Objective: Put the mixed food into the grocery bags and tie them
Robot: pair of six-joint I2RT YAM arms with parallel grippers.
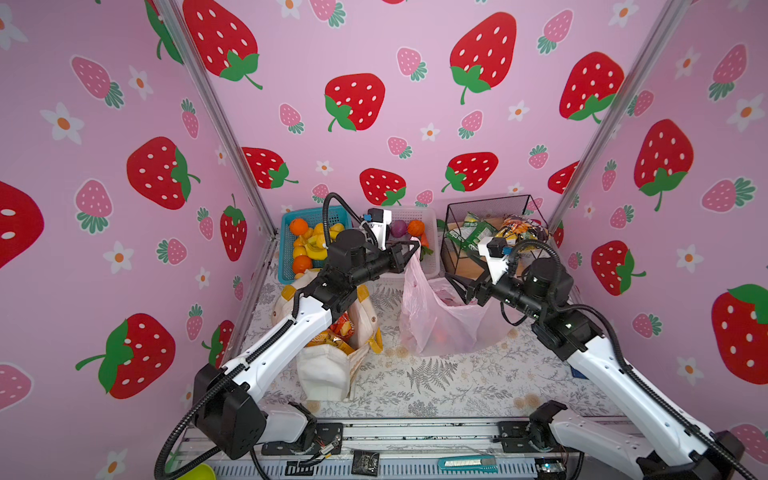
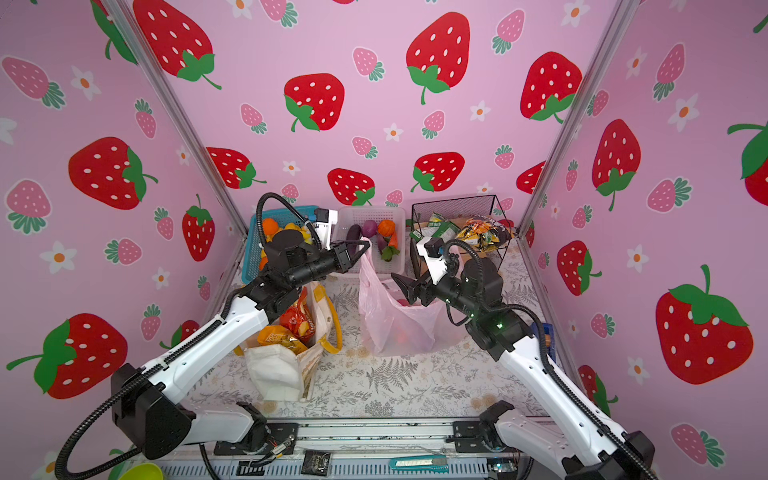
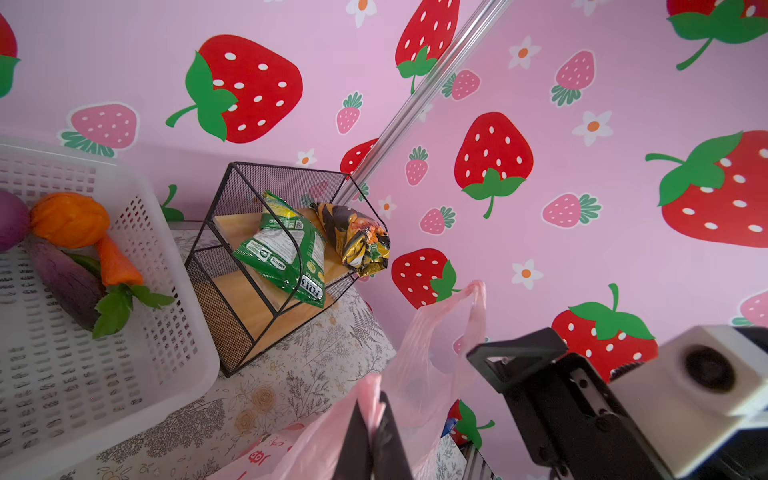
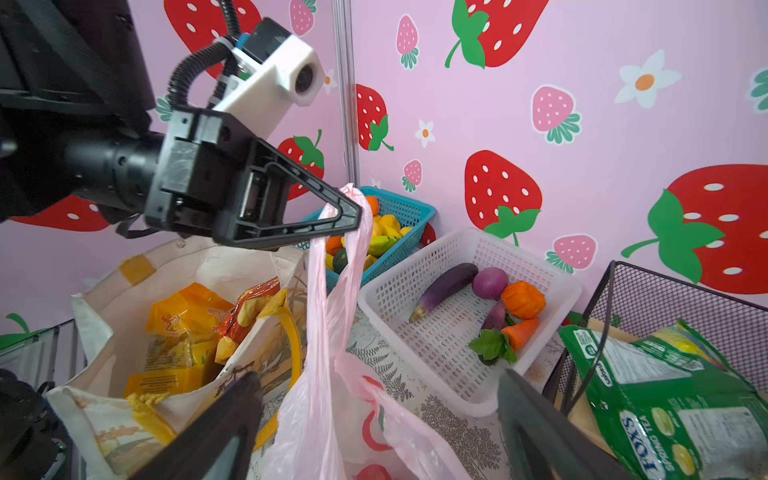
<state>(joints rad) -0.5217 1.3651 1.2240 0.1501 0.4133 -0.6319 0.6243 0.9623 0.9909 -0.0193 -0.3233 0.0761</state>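
Surface: a tablecloth (image 1: pixel 432 374) printed with grey ferns. Pink walls (image 1: pixel 415 104) with strawberry prints close it in on three sides. Along the back wall stand a blue basket (image 1: pixel 286 249) of fruit, a white basket (image 2: pixel 374 214) and a wire rack (image 1: pixel 486 208).

Both top views show a cream tote (image 1: pixel 328 370) under the left arm. The pink bag (image 1: pixel 436 324) stands at mid-table, just in front of the white basket. Something reddish seems to lie inside it, blurred by the film.

The right wrist view shows the tote's contents, yellow and red snack packets (image 4: pixel 183 328), and the toy vegetables (image 4: pixel 490 286) in the white basket. The left wrist view shows the bag's second handle (image 3: pixel 473 295) standing free, and a green packet (image 3: pixel 286 257) on the rack.

The left gripper (image 1: pixel 414 244) is clamped on one handle (image 4: pixel 353 232) of the pink bag and holds it raised, so the film hangs taut from the fingertips.

The right gripper (image 1: pixel 457 287) sits at the bag's mouth with its fingers spread wide. The bag's film lies between them, and neither finger pinches it. The second handle rises just beside that gripper, unheld.
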